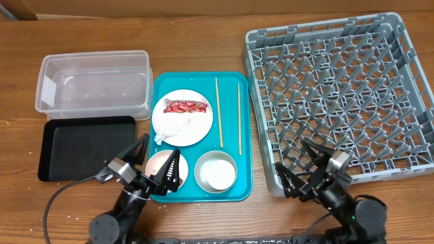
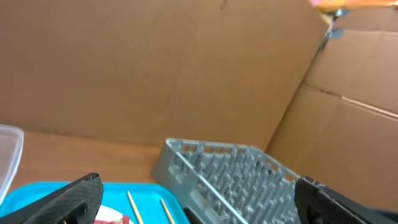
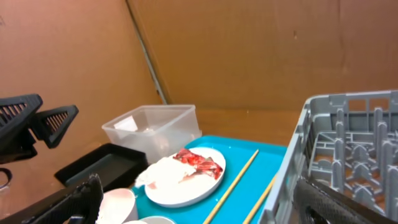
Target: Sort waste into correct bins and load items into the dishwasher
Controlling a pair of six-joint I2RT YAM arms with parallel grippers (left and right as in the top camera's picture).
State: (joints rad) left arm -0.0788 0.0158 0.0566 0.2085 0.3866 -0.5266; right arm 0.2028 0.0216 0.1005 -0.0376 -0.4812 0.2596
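A white plate on the teal tray holds the red wrapper and the white tissue. Two chopsticks lie to its right. A pale bowl and a bowl with a white cup in it sit at the tray's front. I cannot make out rice grains or a brown scrap. The clear tub and the black tray are at the left, the grey rack at the right. My left gripper is open above the left bowl. My right gripper is open at the rack's front left corner.
The right wrist view shows the plate, the wrapper, the tissue, a chopstick, the tub, the black tray and the rack wall. Cardboard walls stand behind the table.
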